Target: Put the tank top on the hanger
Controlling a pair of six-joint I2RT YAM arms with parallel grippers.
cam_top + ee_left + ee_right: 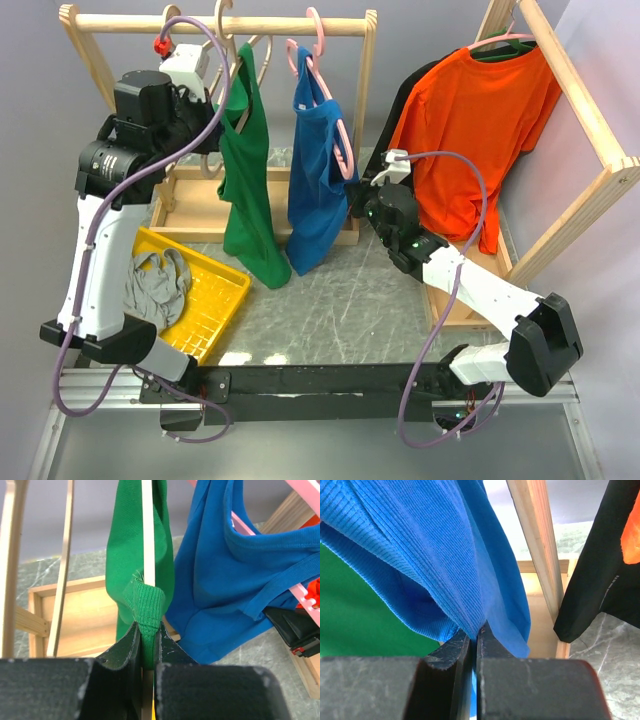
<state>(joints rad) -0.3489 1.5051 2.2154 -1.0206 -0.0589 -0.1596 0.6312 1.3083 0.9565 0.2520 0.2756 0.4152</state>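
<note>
The green tank top (246,180) hangs from the left wooden rack, draped along the thin pale hanger (148,540), whose bar runs up through the cloth. My left gripper (146,630) is raised at the top's shoulder and is shut on its ribbed green strap (148,605), with the hanger bar passing between the jaws below the strap. My right gripper (476,630) is shut on the edge of the blue tank top (315,190) at its right side, next to the green one. The green cloth (365,615) shows behind the blue in the right wrist view.
The blue top hangs on a pink hanger (322,60) from the rack's rail (130,22). Spare wooden hangers (64,555) hang at the left. A yellow tray (225,290) holds a grey garment (158,285). A second rack (590,130) at the right carries an orange shirt (480,130) and a black garment (600,565).
</note>
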